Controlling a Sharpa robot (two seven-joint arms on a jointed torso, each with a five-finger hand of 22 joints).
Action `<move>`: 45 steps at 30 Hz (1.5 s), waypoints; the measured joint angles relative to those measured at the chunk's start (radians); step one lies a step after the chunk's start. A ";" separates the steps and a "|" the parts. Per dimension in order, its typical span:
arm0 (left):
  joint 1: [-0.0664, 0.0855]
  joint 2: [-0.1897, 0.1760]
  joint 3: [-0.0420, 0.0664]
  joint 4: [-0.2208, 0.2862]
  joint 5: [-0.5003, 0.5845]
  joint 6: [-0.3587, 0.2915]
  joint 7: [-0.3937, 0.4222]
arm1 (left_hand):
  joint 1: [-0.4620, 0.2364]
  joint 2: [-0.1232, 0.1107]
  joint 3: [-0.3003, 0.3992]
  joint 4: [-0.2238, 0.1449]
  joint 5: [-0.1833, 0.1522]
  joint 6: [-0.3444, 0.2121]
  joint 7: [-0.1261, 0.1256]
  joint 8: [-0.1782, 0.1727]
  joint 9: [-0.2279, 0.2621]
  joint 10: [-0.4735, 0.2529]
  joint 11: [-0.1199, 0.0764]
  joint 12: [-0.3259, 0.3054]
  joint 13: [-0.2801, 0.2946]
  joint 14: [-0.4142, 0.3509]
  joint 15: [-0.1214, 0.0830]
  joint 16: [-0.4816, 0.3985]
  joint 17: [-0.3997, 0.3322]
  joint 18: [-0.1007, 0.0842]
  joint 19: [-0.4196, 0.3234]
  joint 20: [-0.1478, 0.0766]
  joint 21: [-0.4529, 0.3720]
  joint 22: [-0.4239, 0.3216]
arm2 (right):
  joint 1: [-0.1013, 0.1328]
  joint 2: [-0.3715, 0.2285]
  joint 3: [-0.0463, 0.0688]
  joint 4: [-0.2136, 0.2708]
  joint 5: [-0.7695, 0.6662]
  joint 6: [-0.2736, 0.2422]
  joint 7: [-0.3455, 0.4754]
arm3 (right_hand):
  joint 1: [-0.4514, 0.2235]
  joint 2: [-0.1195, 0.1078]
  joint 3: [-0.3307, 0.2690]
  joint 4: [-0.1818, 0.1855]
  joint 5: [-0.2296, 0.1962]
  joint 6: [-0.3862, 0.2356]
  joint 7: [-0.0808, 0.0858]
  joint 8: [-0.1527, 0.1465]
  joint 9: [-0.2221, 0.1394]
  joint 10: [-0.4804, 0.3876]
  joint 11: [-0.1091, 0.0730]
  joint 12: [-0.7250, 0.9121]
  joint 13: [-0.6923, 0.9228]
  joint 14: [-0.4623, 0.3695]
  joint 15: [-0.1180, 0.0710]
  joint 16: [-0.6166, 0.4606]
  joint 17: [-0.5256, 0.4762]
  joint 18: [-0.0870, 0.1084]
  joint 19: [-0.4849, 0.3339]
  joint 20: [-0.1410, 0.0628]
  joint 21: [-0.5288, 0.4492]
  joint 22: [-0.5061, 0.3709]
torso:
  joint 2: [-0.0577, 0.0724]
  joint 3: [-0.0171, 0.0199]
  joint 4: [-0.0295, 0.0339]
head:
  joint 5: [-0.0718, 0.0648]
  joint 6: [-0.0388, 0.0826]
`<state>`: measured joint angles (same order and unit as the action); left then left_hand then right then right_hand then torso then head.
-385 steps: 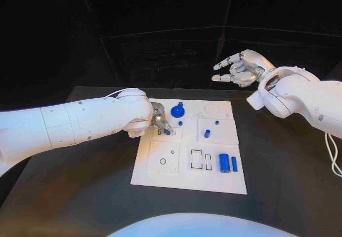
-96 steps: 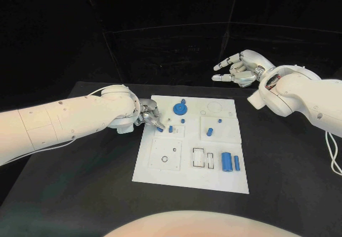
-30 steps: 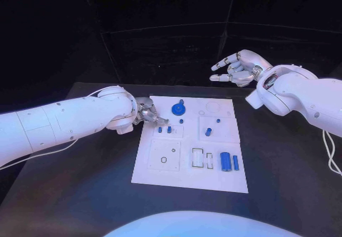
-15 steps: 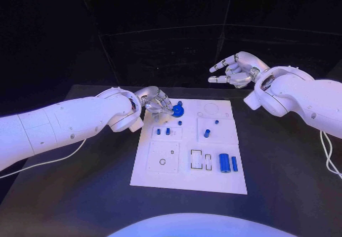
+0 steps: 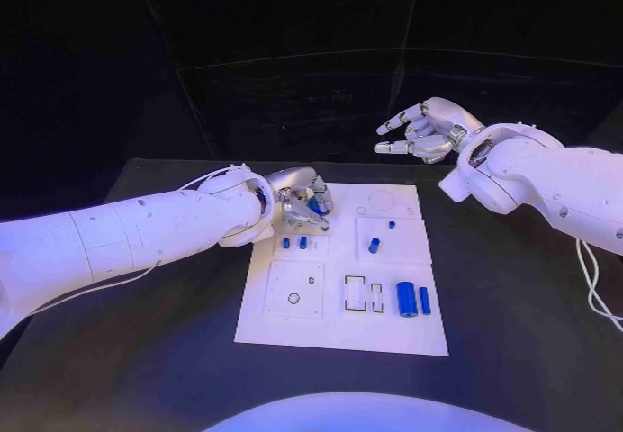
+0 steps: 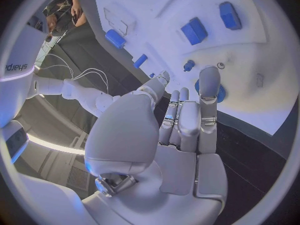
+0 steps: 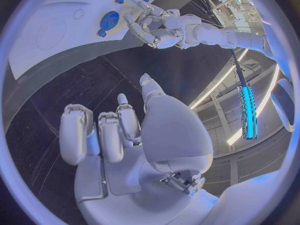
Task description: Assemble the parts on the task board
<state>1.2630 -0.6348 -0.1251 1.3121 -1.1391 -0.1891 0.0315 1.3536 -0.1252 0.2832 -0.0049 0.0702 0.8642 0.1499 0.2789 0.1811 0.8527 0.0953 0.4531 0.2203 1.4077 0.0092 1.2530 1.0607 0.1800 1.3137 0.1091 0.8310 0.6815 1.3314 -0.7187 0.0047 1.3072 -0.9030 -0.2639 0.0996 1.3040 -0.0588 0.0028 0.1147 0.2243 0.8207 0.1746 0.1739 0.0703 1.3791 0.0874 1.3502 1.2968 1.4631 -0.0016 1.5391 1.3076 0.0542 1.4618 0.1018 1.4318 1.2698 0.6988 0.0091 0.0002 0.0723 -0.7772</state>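
The white task board [image 5: 340,317] lies in the middle of the black table. A blue gear [image 5: 317,206] stands near its far left corner, half covered by my left hand [image 5: 300,202]. That hand's bent fingers [image 6: 209,85] reach to the gear [image 6: 220,93]; nothing is gripped. Two small blue pegs [image 5: 293,242] stand just nearer than the hand. Another peg [image 5: 374,244], a blue cylinder [image 5: 405,298] and a blue bar [image 5: 425,301] lie further right. My right hand [image 5: 423,130] hangs high beyond the board's far edge, fingers loosely curled, holding nothing.
Empty cut-outs [image 5: 361,294] sit on the board's near half, left of the cylinder. The right wrist view shows the gear [image 7: 109,20] with my left hand [image 7: 156,31] beside it. Bare black table [image 5: 143,360] surrounds the board.
My left hand has moved from the board's left edge by the two pegs away to the far corner, over the blue gear. The right hand has barely moved.
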 measured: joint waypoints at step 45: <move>0.001 0.106 -0.022 -0.095 -0.266 0.099 -0.079 | 0.005 0.016 0.073 -0.031 0.000 0.164 -0.033 -0.067 -0.079 0.204 -0.035 -0.089 -0.151 0.058 -0.031 0.092 0.059 -0.033 0.125 -0.037 0.181 0.208 | 0.000 0.008 0.000 0.000 0.000 0.002 0.000 | 0.004 0.004 0.000 0.000 0.000 0.000 0.000 0.000 0.000 0.000 0.000 0.000 0.000 0.000 0.000 0.000 0.000 0.000 0.000 0.000 0.000 0.000 | -0.001 0.0002 0.0016 | -0.010 -0.009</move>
<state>1.2641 -0.5285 -0.1472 1.2168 -1.4046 -0.0901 -0.0480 1.3590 -0.1091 0.3565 -0.0357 0.0703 1.0284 0.1171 0.2122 0.1025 1.0565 0.0604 0.3637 0.0692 1.4652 -0.0215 1.3449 1.1202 0.1468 1.4383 0.0722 1.0119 0.8896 1.3313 -0.7105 0.0047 1.3071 -0.9030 -0.2617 0.0999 1.3078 -0.0550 0.0029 0.1147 0.2243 0.8207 0.1746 0.1739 0.0703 1.3791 0.0874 1.3502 1.2969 1.4632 -0.0017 1.5391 1.3077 0.0541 1.4618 0.1018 1.4318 1.2699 0.6980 0.0093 0.0018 0.0621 -0.7858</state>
